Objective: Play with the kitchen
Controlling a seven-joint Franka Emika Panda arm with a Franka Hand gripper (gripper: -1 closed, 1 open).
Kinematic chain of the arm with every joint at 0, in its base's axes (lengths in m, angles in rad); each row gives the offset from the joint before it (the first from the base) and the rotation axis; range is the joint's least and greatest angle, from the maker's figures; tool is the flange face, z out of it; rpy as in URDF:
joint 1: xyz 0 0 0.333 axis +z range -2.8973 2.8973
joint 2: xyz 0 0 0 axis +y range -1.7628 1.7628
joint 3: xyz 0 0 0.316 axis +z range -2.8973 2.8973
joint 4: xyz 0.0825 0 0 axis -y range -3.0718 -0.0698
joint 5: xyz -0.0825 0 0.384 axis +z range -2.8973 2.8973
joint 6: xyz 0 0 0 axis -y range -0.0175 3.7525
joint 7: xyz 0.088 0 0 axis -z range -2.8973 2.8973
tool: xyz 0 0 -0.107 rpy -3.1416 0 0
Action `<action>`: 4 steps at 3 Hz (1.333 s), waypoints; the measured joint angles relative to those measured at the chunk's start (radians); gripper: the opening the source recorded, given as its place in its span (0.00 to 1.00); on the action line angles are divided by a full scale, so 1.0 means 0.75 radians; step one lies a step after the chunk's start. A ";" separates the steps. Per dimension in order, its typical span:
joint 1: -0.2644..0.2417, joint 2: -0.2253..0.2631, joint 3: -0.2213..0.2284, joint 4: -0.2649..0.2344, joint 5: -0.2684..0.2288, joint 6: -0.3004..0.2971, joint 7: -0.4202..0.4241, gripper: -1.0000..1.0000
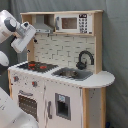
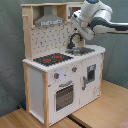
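Standing: kitchen (image 1: 62, 75) fills frame centre in both exterior views, rigid, heavy, fixed.
Grip: oven door (image 2: 64, 95) handle or knobs (image 2: 56, 76).
End effector (image 2: 80, 22): upper right, grip state unclear.

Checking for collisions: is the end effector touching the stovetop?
No. In the first exterior view the end effector hangs above the stovetop, clear air between.

No readable text

The kitchen (image 1: 60, 75) carries a microwave panel (image 1: 83, 23) with button-like marks above the faucet (image 1: 85, 59), but no letters, numbers or brand can be read in either exterior view.
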 joint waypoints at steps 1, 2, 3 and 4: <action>-0.056 0.101 0.060 0.028 0.000 -0.046 0.054 1.00; -0.125 0.180 0.135 0.029 0.000 -0.070 0.115 1.00; -0.227 0.248 0.214 0.028 0.000 -0.071 0.137 1.00; -0.334 0.294 0.288 0.020 0.000 -0.076 0.142 1.00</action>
